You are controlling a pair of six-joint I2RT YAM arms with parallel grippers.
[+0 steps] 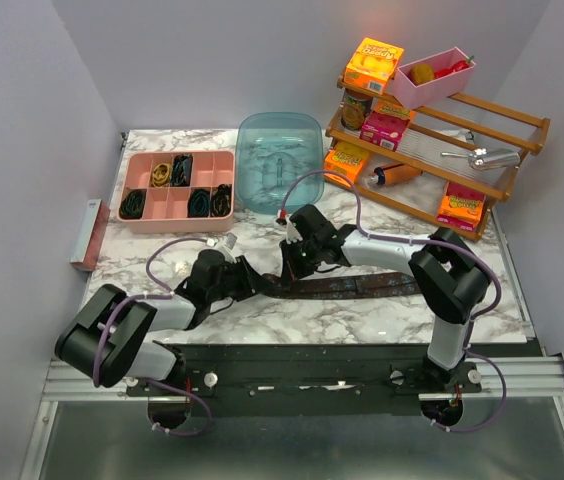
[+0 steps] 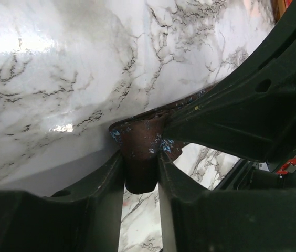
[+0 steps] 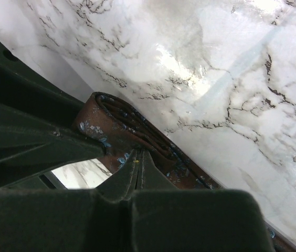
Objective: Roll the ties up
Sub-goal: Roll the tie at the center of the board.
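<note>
Marble-look table (image 1: pixel 362 325), pale walls (image 1: pixel 212 60) behind and at both sides.

Near field, lower half of the top view: the tie (image 1: pixel 382 284) lies flat close to the near table edge. Its long axis runs left to right across mid-frame, and the free length trails right beneath the right forearm. The worked end sits centre-left, between the two grippers.

Left gripper (image 2: pixel 140 176): its wrist view shows a folded end of the tie (image 2: pixel 140 152) standing between the fingers with both inner faces against the cloth, so it is pinching the tie.

Right gripper (image 3: pixel 137 157): fingers pressed together, tips against the fold (image 3: pixel 124 131) from the opposite side. I cannot tell whether a layer is nipped between them.

Judgement: the roll is barely begun, with nearly the whole length unrolled. It has to travel rightward along the strip. The left arm has the fold, and the right arm lies over the path.

Room: bare marble above the strip, little below it.

Far field: pink tray (image 1: pixel 177 226) upper left holding coiled ties (image 1: pixel 132 205), blue basket (image 1: pixel 277 160) upper centre, wooden shelf (image 1: pixel 507 112) upper right. All are well apart from the strip.
</note>
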